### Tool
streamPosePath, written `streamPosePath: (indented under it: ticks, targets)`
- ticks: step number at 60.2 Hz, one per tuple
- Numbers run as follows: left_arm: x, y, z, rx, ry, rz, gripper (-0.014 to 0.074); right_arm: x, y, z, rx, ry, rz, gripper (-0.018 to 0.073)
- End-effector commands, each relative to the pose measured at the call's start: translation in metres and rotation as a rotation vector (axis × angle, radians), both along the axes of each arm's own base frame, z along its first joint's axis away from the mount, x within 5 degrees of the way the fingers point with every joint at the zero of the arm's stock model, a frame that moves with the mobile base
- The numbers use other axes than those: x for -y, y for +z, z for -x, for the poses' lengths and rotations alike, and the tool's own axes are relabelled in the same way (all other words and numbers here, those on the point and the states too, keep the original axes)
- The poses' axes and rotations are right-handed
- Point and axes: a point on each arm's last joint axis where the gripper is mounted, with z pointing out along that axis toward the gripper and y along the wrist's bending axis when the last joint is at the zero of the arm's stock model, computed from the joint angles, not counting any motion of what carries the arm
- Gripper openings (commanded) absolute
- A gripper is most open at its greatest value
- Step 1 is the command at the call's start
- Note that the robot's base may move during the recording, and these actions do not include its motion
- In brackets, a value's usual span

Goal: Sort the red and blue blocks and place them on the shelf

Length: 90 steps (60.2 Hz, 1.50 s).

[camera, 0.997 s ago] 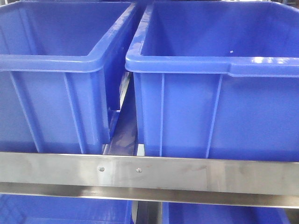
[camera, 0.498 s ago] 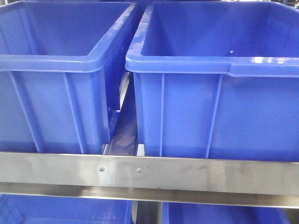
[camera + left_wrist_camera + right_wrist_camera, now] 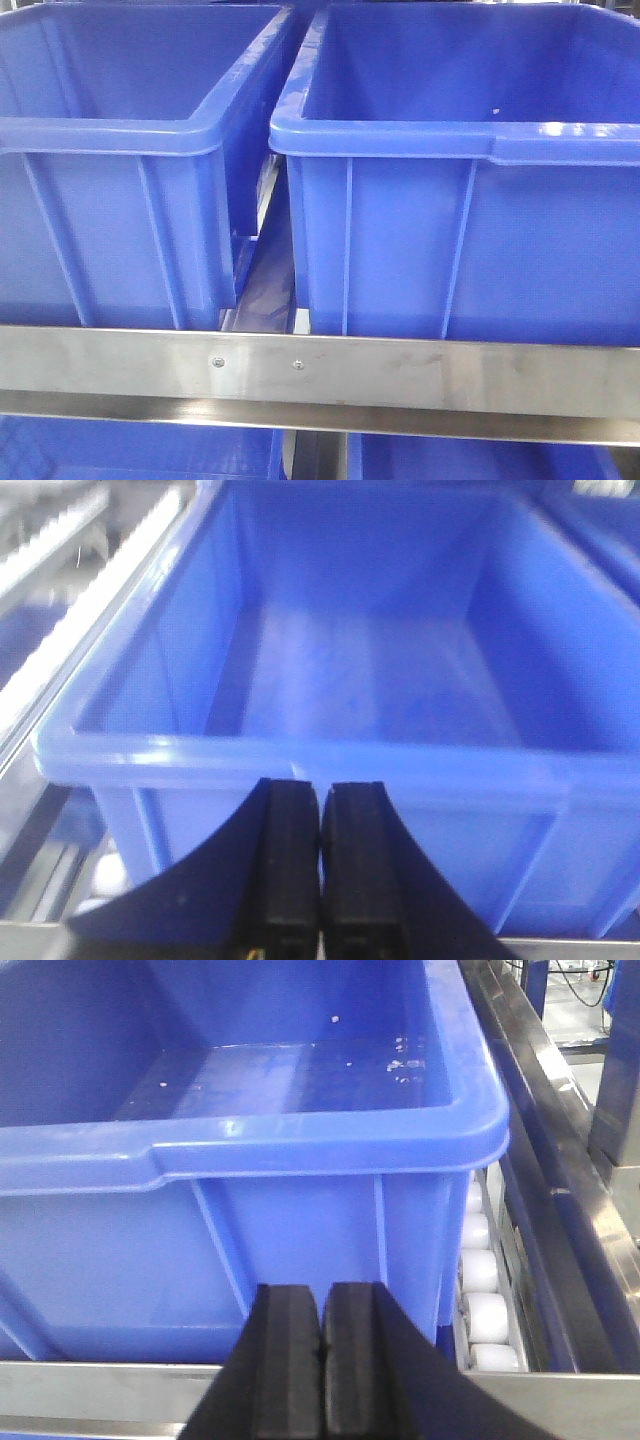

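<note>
Both grippers, left (image 3: 320, 810) and right (image 3: 322, 1310), have their fingers pressed together, each just before a blue bin (image 3: 330, 770) on the shelf (image 3: 320, 370).

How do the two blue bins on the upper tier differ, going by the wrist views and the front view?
The left bin shows a bare floor, while the right bin has small white specks scattered on its floor. In the front view both bins' front walls sit about level, right behind the steel rail. Both are the same blue plastic with ribbed walls and rolled rims, and neither holds a block.
</note>
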Motion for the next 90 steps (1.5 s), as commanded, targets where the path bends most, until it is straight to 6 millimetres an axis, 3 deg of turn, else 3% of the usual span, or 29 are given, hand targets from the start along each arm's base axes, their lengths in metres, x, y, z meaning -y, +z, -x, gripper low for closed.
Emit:
streamPosePath:
  ticks: [1,6,11,90]
  targets:
    - [0.002,-0.006,0.003,0.167,-0.032,0.029,0.0138,0.001,0.009,0.001,0.110,-0.008,-0.003,0.0067]
    - [0.003,-0.026,0.005,0.208,-0.043,0.056,0.0138,0.001,0.009,0.001,0.110,-0.008,-0.003,0.0067]
    - [0.002,-0.029,0.006,0.157,-0.033,0.054,0.0138,0.001,0.009,0.001,0.110,-0.008,-0.003,0.0067]
    - [0.002,-0.027,0.006,0.200,-0.034,0.064,0.0138,0.001,0.009,0.001,0.109,-0.008,-0.003,0.0067]
